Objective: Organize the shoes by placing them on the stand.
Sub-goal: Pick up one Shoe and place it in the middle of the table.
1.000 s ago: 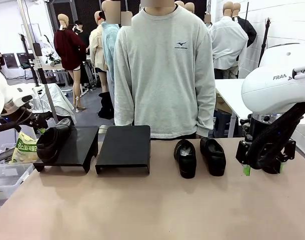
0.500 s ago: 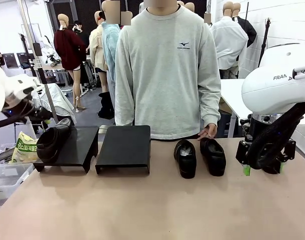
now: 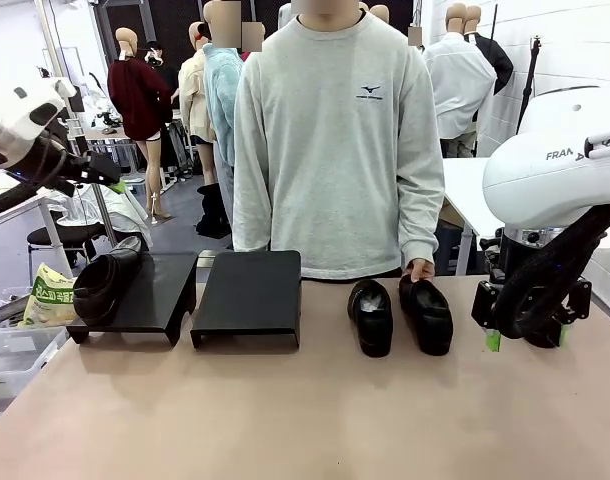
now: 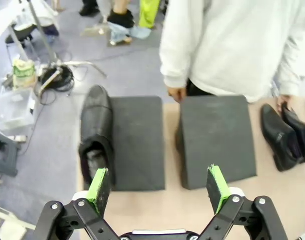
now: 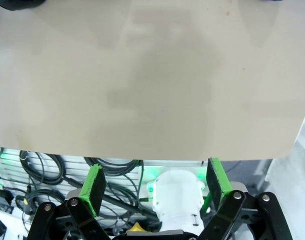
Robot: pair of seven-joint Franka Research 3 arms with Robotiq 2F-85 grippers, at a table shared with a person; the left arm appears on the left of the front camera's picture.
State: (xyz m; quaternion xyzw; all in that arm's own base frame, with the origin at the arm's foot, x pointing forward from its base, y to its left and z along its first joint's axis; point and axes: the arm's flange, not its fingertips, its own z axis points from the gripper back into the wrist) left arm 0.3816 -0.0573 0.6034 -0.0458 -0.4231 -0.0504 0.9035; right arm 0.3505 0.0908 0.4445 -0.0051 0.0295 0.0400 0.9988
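One black shoe (image 3: 105, 281) lies on the left edge of the left stand (image 3: 155, 292); the wrist view shows this shoe (image 4: 96, 131) along the stand's (image 4: 137, 142) side. The right stand (image 3: 250, 293) is bare. Two more shoes (image 3: 371, 316) (image 3: 427, 313) lie side by side on the table, and the person's hand (image 3: 421, 268) touches the toe of the right one. My left gripper (image 3: 110, 175) hangs high above the left stand, open and empty (image 4: 160, 187). My right gripper (image 3: 528, 338) is open and empty well above the table's right end (image 5: 152, 185).
The person stands at the far edge behind the stands, their other hand (image 4: 177, 93) at the table edge between them. A plastic bin (image 3: 10, 360) and a bag (image 3: 50, 297) sit beside the table's left end. Cables (image 5: 52, 170) lie below the near edge.
My left arm has risen away from the shoe on the left stand. The person's hand has come down to the toe of the right shoe. The right arm has not moved.
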